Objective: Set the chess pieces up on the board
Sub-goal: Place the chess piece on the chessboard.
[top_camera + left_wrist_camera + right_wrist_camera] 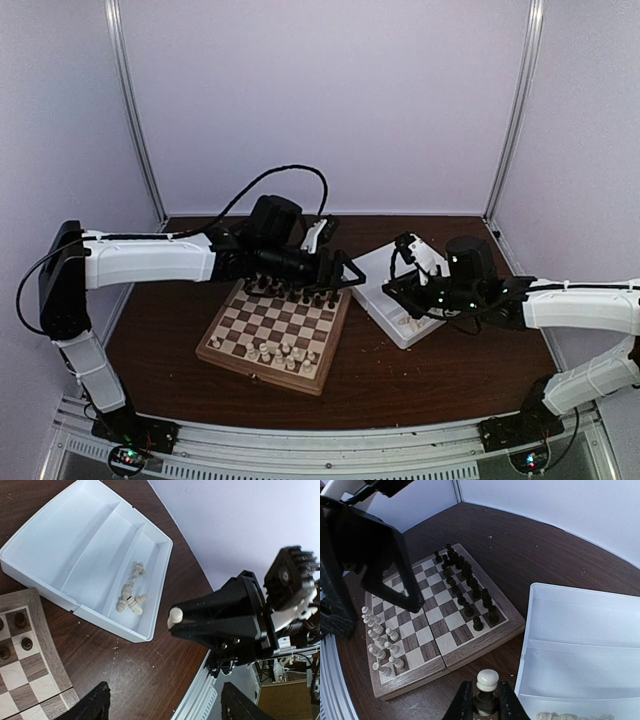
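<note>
- Board (281, 322): checkered wood, lying flat, centre of the overhead view.
- Cream pieces (277, 352): several upright along its near edge; others toppled in the white tray (75, 545).

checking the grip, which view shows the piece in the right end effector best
Right wrist view: the cream piece stands upright, close up, between the right end effector's fingers. The left wrist view shows it small at the fingertips; the top view cannot resolve it.

One board (268, 327), one tray (378, 298), two arms (150, 258)
</note>
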